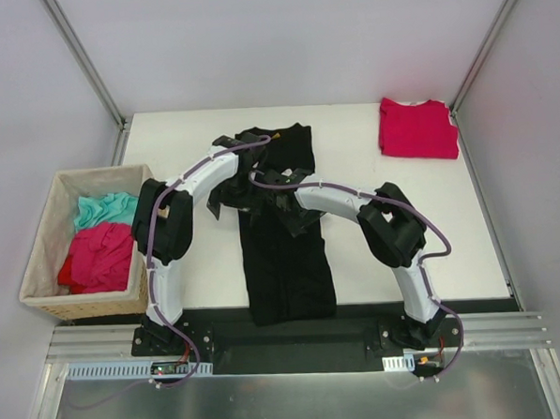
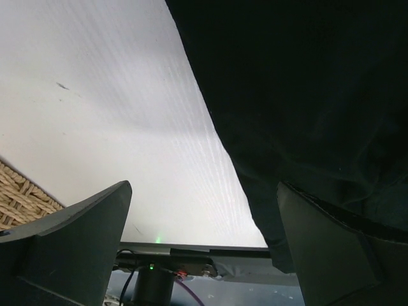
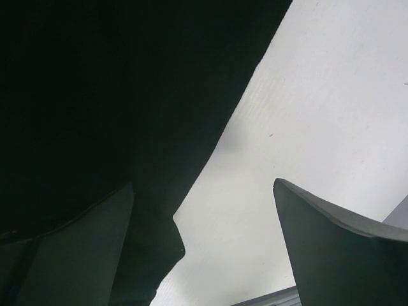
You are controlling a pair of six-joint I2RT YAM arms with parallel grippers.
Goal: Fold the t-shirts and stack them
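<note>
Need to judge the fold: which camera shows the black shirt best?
The top view: almost the whole black shirt shows, lying lengthwise down the middle of the table. Each wrist view catches only a dark edge of it against the white tabletop.

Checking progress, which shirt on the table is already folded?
The red shirt at the far right corner, a compact square; the black shirt lies stretched out in the middle.

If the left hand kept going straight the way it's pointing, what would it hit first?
Most likely the bare white table, right beside the black t-shirt. The open left hand straddles the shirt's edge, so one finger may touch cloth first; depth is hard to judge.
</note>
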